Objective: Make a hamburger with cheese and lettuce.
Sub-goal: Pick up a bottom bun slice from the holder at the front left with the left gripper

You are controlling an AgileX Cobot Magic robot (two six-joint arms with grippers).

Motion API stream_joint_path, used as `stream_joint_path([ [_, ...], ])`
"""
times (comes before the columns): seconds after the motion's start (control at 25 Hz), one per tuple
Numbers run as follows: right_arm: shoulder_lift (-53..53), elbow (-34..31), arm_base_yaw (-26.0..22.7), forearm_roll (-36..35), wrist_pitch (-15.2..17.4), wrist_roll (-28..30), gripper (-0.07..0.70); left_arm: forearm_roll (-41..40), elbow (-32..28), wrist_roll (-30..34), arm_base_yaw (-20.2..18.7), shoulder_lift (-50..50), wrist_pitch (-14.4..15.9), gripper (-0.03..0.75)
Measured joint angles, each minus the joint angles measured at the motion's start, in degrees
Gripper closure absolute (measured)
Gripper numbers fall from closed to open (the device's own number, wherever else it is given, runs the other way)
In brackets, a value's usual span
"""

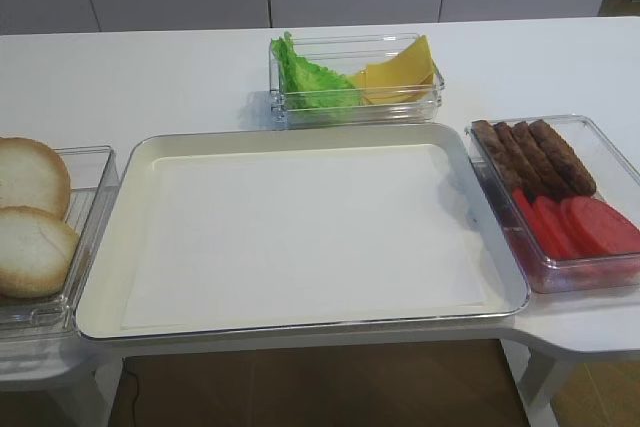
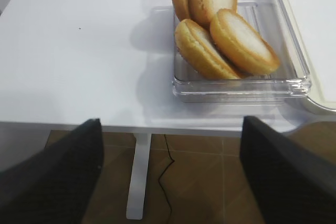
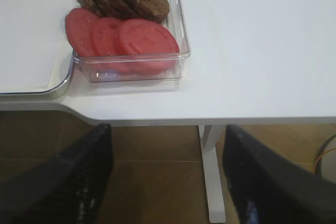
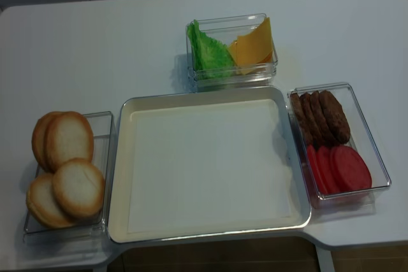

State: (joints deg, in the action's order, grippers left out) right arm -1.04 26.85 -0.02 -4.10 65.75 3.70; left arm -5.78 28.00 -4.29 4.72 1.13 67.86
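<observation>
Across the middle of the overhead view we see a large cream tray with a pale sheet lining it, resting on the white worktop. At the left edge of that frame a clear container holds the hamburger bun halves, four of them leaning on one another, pale faces up with golden-brown rims. At the upper centre, just beyond the tray's far rim, a second clear container holds the lettuce on its left side and the cheese on its right, the yellow-orange slices propped against the wall and touching the green leaf. At the right edge a third container carries brown patties toward the top of the frame and round red slices below them.

Neither pincer shows in the overhead views. From the left wrist camera we see the left pincer at the bottom of the frame, its two dark fingers spread wide and holding nothing, short of the worktop edge with the buns ahead. From the right wrist camera the right pincer is likewise spread wide and empty at the bottom of the frame, with the red slices ahead.
</observation>
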Motion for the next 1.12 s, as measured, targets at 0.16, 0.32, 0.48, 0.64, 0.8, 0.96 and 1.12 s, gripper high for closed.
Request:
stream_joint_path([
  [0.16, 0.0, 0.0, 0.0, 0.0, 0.0, 0.0, 0.131, 0.0, 0.0, 0.0, 0.0, 0.0, 0.0, 0.121],
  [0.32, 0.0, 0.0, 0.0, 0.0, 0.0, 0.0, 0.131, 0.0, 0.0, 0.0, 0.0, 0.0, 0.0, 0.121],
  [0.48, 0.0, 0.0, 0.0, 0.0, 0.0, 0.0, 0.132, 0.0, 0.0, 0.0, 0.0, 0.0, 0.0, 0.121],
  [0.64, 0.0, 0.0, 0.0, 0.0, 0.0, 0.0, 0.131, 0.0, 0.0, 0.0, 0.0, 0.0, -0.1, 0.121],
  [0.8, 0.0, 0.0, 0.0, 0.0, 0.0, 0.0, 0.132, 0.3, 0.8, 0.5, 0.0, 0.0, 0.7, 0.125],
  [0.96, 0.0, 0.0, 0.0, 0.0, 0.0, 0.0, 0.131, 0.9, 4.5, -2.5, 0.0, -3.7, 3.5, 0.129],
  [1.12, 0.0, 0.0, 0.0, 0.0, 0.0, 0.0, 0.131, 1.4, 7.9, -5.5, 0.0, -13.3, 3.2, 0.130],
])
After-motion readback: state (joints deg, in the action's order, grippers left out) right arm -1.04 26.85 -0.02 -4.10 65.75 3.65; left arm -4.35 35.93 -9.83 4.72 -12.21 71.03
